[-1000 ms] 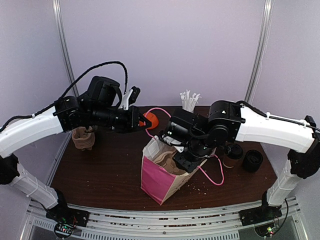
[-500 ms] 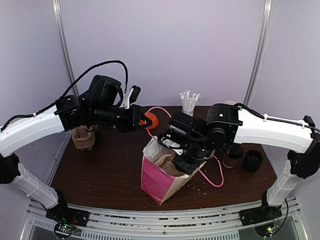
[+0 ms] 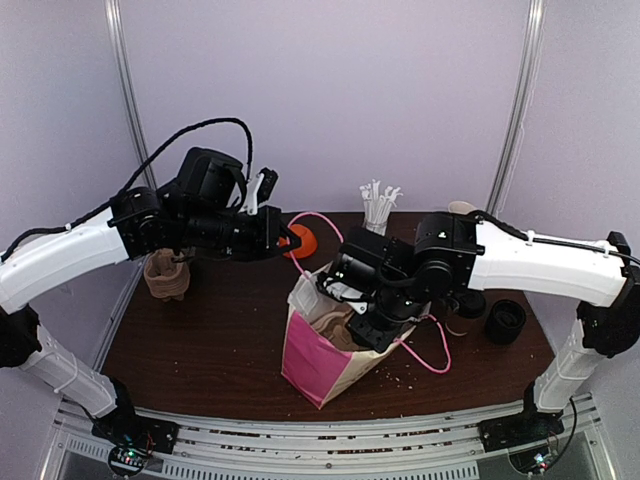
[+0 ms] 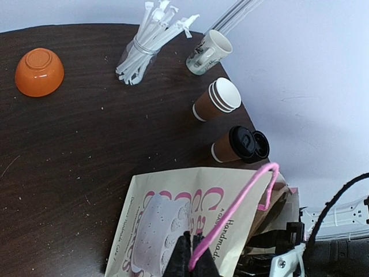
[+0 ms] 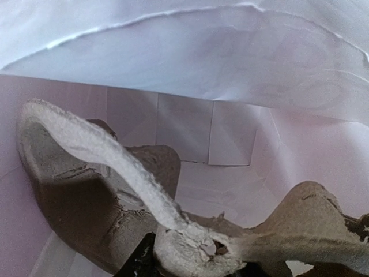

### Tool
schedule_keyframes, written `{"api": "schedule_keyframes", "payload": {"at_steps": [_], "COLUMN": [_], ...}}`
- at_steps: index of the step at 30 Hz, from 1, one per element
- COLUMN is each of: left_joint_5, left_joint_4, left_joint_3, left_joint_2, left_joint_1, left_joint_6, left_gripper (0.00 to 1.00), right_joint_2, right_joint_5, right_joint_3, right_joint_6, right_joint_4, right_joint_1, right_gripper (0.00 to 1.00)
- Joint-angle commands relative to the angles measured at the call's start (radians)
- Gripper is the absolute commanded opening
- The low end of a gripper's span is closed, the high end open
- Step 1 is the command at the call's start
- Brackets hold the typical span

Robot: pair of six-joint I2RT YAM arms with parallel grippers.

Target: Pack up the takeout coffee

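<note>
The takeout coffee [image 4: 236, 145], a brown paper cup with a black lid, stands on the table to the right of the bag [image 3: 466, 308], half hidden behind my right arm. The pink-and-cream paper bag [image 3: 322, 352] stands upright in the middle. My left gripper [image 4: 193, 257] is shut on its pink cord handle [image 4: 242, 202] and holds it up [image 3: 285, 240]. My right gripper [image 3: 365, 322] is down in the bag's mouth, shut on a grey-brown pulp cup carrier [image 5: 190, 242] that fills the inside of the bag.
A stack of lidless brown cups [image 4: 217, 99], a cream mug [image 4: 207, 52], a bundle of white stirrers [image 4: 147, 43] and an orange bowl [image 4: 38, 71] stand at the back. A black stack of lids [image 3: 505, 322] sits far right. Another pulp carrier [image 3: 165, 275] lies at the left.
My right gripper has sunk a little deeper into the bag with the carrier. The left gripper keeps its hold on the handle and has barely shifted.
</note>
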Motion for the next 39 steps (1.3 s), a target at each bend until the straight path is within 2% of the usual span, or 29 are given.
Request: {"api": "schedule_keyframes", "payload": {"at_steps": [1,16,39], "left_joint_5": [-0.04,0.08,0.115], "left_joint_4": [0.036,0.104,0.145], "left_joint_3": [0.044,0.0,-0.057], "left_joint_2": [-0.003,-0.007,-0.01], "left_joint_1": [0.009,0.007,-0.003], "left_joint_6": [-0.009,-0.014,-0.015], "left_gripper": [0.0,0.0,0.0], "right_joint_2": [0.013,0.109,0.238], "right_joint_5": [-0.036,-0.051,-0.125], "right_joint_3": [-0.033,-0.002,0.058], "right_joint_6": [-0.015,-0.023,-0.003], "right_joint_4": [-0.041,-0.014,0.026], "right_joint_1": [-0.002,-0.009,-0.066], "right_gripper": [0.37,0.37,0.38]}}
